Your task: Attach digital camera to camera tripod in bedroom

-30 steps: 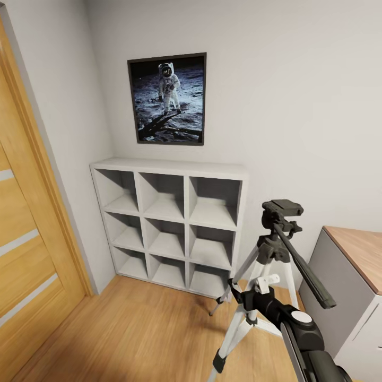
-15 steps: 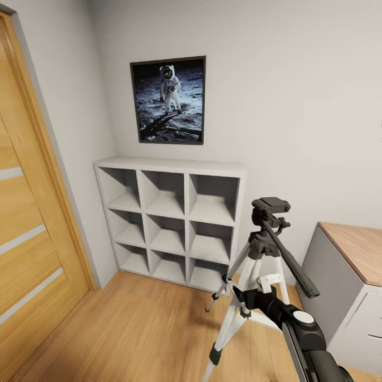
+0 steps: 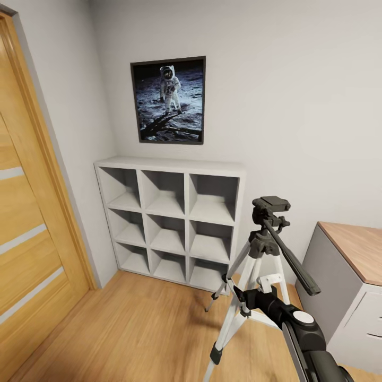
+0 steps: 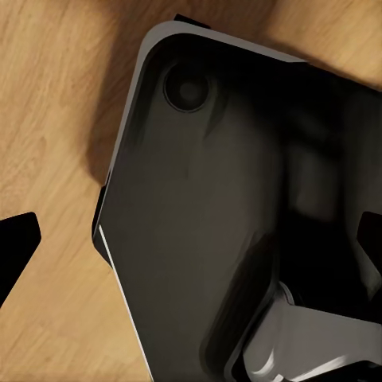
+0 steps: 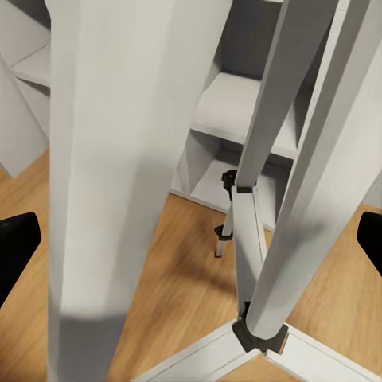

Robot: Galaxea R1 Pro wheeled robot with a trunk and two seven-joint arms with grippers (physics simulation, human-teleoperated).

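The camera tripod (image 3: 260, 265) stands on the bedroom floor near the white cube shelf (image 3: 172, 223), its head bare and the camera unmounted, the right arm (image 3: 297, 329) close against its legs, both grippers' fingertips spread wide, gripping nothing

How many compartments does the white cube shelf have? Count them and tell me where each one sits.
9. The white cube shelf holds three rows of three: top, middle and bottom, each with a left, centre and right cube. The camera tripod partly covers the bottom-right cube.
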